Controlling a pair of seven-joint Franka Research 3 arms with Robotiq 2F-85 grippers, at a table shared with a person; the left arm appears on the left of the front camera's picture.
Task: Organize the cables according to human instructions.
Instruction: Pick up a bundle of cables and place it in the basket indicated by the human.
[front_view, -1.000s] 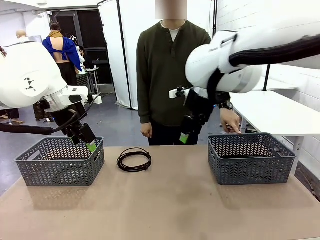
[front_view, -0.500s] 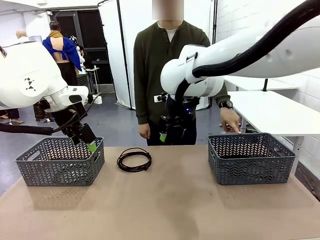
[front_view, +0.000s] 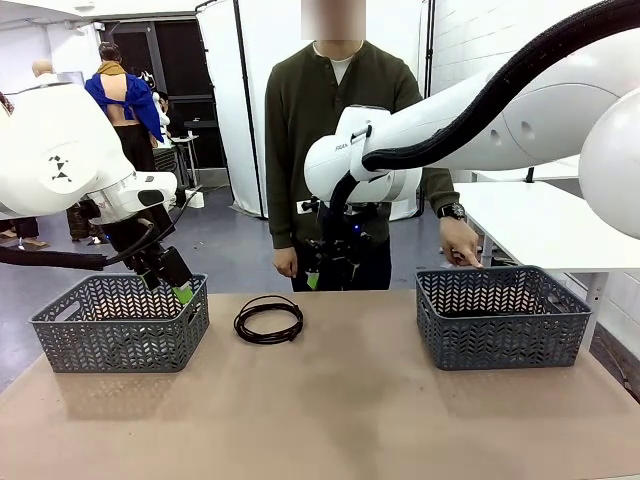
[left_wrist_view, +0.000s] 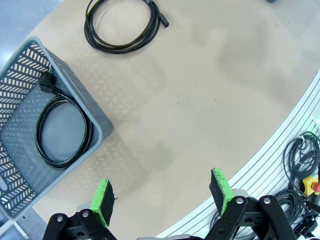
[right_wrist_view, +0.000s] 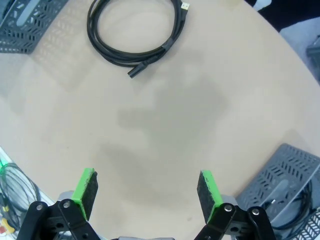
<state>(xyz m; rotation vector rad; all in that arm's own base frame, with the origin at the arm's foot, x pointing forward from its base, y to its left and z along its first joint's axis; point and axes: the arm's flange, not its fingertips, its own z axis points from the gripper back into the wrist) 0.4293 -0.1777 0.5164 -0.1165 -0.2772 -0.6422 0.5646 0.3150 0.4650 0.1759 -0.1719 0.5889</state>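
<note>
One cable (front_view: 241, 323) lies coiled on the table between the two baskets; it also appears at the top of the left wrist view (left_wrist_view: 89, 31) and the right wrist view (right_wrist_view: 92, 27). A second cable (left_wrist_view: 39, 131) is coiled inside the left basket (front_view: 120, 330). My left gripper (front_view: 168, 287) hangs open high in front of that basket's near right corner, with nothing between its fingers (left_wrist_view: 103, 200). My right gripper (front_view: 322, 280) is open and empty in the air in front and right of the loose cable. The human (front_view: 335, 130) stands at the far side, one hand (front_view: 462, 243) pointing down at the right basket (front_view: 500, 320).
In the right wrist view a corner of the right basket (right_wrist_view: 280, 172) shows at lower right with a black cord (right_wrist_view: 300, 202) inside. The table's middle and front are bare brown board. Another white table stands to the right, beyond the basket.
My right arm has swung left, from beside the right basket to a spot in front and right of the loose cable. The left arm and the pointing hand have stayed put.
</note>
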